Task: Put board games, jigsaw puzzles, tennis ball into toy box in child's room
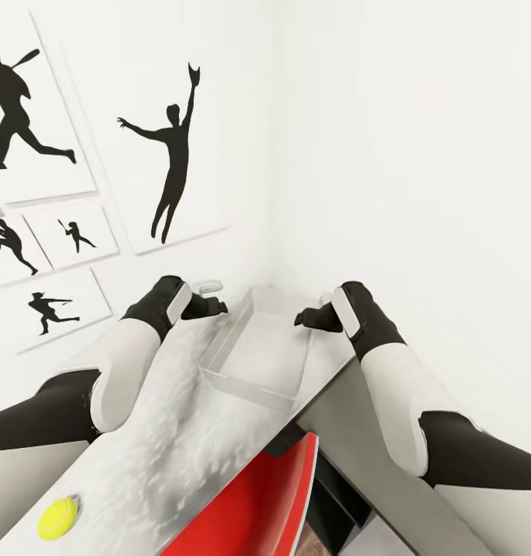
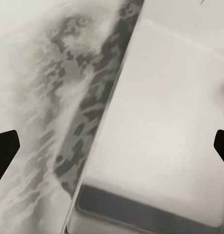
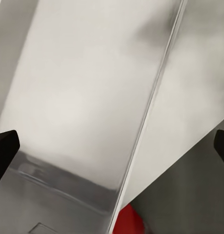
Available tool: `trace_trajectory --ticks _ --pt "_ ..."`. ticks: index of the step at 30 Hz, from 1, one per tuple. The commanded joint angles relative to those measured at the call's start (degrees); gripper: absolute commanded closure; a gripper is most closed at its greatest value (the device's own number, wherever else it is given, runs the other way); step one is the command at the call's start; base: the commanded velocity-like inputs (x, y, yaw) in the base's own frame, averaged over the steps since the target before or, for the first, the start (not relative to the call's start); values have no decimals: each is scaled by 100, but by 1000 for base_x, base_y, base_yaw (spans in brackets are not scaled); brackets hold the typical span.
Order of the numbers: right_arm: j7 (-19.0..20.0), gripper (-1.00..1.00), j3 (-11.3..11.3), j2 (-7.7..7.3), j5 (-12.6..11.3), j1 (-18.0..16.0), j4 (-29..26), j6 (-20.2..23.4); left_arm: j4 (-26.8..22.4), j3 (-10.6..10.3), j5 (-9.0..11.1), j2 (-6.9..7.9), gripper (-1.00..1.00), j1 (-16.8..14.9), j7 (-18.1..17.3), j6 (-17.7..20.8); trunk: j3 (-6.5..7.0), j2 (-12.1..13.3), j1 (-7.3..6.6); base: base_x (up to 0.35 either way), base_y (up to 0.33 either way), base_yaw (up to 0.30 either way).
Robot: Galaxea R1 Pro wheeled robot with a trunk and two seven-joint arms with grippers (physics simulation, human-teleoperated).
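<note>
The toy box (image 1: 258, 355), a clear, shallow rectangular container, sits on the mottled white table (image 1: 173, 432) in the room's corner, close to both walls. Nothing is visible inside it.

The left gripper (image 1: 211, 306) hovers over the table just beside the box's left wall. In the left wrist view its fingertips (image 2: 5, 148) stand far apart at opposite edges of the frame, spread wide and holding nothing, with the box wall (image 2: 104, 126) running between them.

The right gripper (image 1: 308, 318) hovers at the box's right rim. Its fingertips (image 3: 4, 148) are likewise spread wide with nothing between them, above the box rim (image 3: 151, 112).

The tennis ball (image 1: 58, 518), yellow, lies on the table's near left part, well apart from the box.

A red chair (image 1: 273, 494) stands against the table's near edge. Black silhouette pictures (image 1: 173, 154) of ball players hang on the left wall.
</note>
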Motion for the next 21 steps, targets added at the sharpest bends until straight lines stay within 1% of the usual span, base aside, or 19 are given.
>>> trace_trajectory --ticks 1,9,21 --pt "-61 -100 -22 6 -53 1 -5 15 4 22 5 -5 -100 -5 8 -7 -18 -13 3 0 0 0" --pt "-64 -100 -25 7 -51 19 -5 15 67 5 -32 -24 -100 -5 14 -271 -84 -13 3 0 0 0" --pt "-64 -100 -17 7 -55 50 -5 15 196 0 -35 -40 -100 -4 8 -321 -196 -13 3 0 0 0"
